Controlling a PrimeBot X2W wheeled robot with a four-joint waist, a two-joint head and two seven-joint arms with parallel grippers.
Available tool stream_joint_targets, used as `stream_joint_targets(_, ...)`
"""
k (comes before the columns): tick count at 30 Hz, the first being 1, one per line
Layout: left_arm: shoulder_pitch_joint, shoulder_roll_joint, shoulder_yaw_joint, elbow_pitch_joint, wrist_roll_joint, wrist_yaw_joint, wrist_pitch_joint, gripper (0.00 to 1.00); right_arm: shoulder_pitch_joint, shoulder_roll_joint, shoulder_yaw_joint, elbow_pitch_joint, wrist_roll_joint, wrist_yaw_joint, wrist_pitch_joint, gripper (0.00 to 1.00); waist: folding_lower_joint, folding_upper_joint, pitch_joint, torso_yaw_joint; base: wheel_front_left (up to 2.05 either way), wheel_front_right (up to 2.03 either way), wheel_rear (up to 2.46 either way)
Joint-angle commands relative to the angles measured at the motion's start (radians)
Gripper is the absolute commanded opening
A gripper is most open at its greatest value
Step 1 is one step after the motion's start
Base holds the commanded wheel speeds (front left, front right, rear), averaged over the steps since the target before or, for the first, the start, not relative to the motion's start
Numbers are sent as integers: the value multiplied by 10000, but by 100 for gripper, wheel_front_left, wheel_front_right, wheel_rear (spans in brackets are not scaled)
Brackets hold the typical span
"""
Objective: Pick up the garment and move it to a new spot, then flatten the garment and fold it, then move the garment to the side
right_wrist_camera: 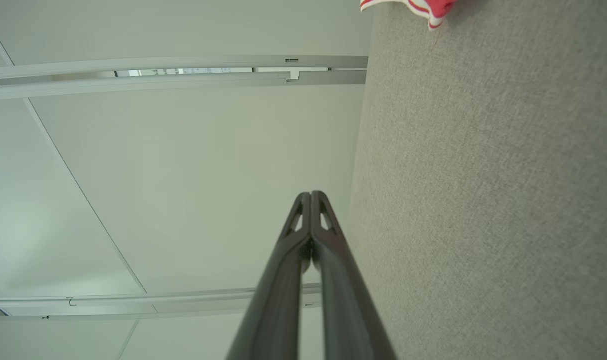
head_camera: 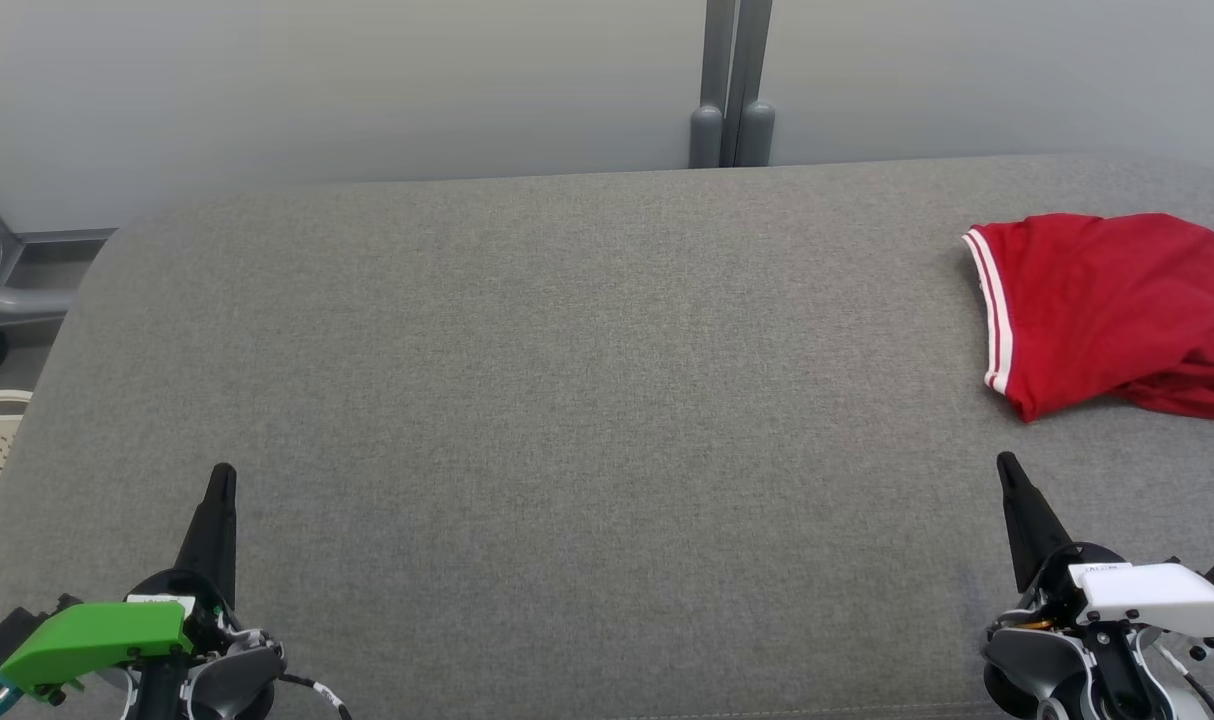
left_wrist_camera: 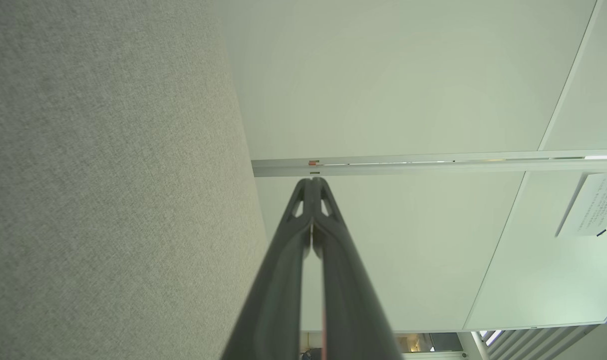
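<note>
Head view: open grey cloth stretches across a broad padded surface (head_camera: pixel 567 400), from its rounded left edge to the far edge below a pale wall (head_camera: pixel 367 90). The left gripper (head_camera: pixel 222 472) and right gripper (head_camera: pixel 1007 460) sit at the near corners, each with its fingers clenched together on nothing. A red garment (head_camera: pixel 1107 310) lies crumpled at the far right, beyond and just right of the right gripper and apart from it. Its white-striped hem faces left and runs near to far. Its long axis lies left to right, cut off by the frame's right edge.
</note>
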Motion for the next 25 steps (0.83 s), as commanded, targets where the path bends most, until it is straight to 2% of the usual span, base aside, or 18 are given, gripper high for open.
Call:
stream_joint_targets(1,-124,9,11,-19,3,-45,16,0,-85,-43,9,-44,59,4,51,0,0,0,0,0,0,0,0)
stream_joint_targets(25,-124,9,10,-20,2,-46,15,0,-85,-43,9,-44,58,4,50,0,0,0,0,0,0,0,0)
